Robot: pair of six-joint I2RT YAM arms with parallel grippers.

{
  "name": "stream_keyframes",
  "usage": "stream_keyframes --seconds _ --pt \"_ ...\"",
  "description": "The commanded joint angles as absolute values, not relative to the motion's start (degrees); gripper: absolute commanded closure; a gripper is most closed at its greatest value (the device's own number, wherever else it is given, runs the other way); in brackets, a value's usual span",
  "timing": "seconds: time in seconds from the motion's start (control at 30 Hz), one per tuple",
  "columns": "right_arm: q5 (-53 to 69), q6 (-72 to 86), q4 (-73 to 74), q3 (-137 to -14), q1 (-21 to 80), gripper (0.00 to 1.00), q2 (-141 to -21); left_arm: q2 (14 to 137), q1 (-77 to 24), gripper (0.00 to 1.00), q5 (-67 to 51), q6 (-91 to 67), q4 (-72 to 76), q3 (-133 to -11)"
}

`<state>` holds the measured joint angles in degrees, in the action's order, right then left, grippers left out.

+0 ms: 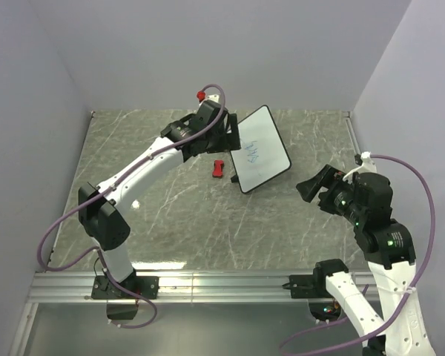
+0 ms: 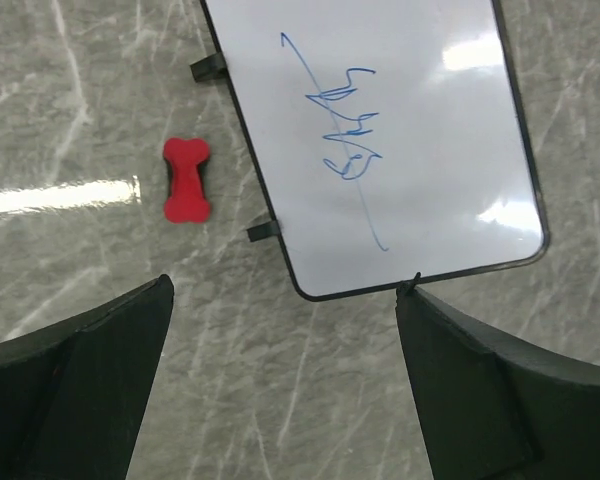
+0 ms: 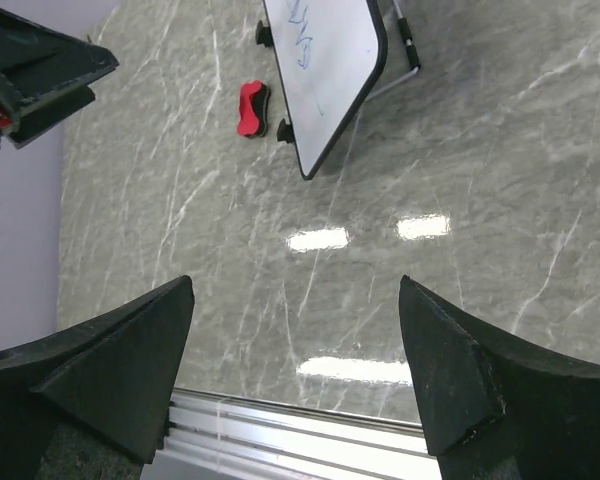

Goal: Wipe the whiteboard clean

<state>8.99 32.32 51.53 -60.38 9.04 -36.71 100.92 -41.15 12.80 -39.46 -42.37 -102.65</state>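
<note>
Approach step, I judge. The left gripper [image 2: 285,290] hovers with fingers spread and empty. The scribbled board [image 2: 410,130] lies just ahead of its right finger and the red block [image 2: 186,180] ahead of its left. The right gripper [image 3: 295,285], also spread, has the board far ahead. The next move probably calls for pinching the block.

There is one whiteboard [image 1: 261,148] bearing one blue scribble [image 1: 254,153], and one red block [image 1: 219,169] at its 8 o'clock. Two grippers show: one left gripper [image 2: 285,290] and one right gripper [image 3: 295,285].

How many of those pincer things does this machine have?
2. The left pincer is open at the whiteboard's left edge; the right pincer, also open, is off to the board's right.
</note>
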Motion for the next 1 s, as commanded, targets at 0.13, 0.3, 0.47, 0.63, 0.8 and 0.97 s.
stream_keyframes --seconds 0.13,0.3,0.47,0.63,0.8,0.97 --pt "11.5 32.4 50.1 -60.1 9.4 0.15 -39.9 107.4 -41.5 0.00 17.4 -32.9 -43.8 -105.5" --pt "10.6 31.9 51.8 -59.5 9.4 0.15 -39.8 113.6 -41.0 0.02 17.8 -29.9 -41.5 -106.3" --pt "10.4 31.5 54.0 -58.5 9.4 0.15 -37.8 118.5 -39.0 0.05 15.8 -28.0 -38.9 -106.8" --pt "6.6 30.9 56.7 -58.7 9.4 0.16 -36.3 121.0 -35.2 0.04 12.8 -26.2 -36.2 -106.6" --pt "5.2 31.5 57.5 -58.8 9.3 0.16 -36.4 124.5 -33.0 0.05 9.4 -25.1 -35.9 -107.8" --pt "5.0 32.3 56.7 -58.0 9.4 0.16 -37.4 126.6 -33.0 0.05 6.9 -24.4 -34.5 -107.1"
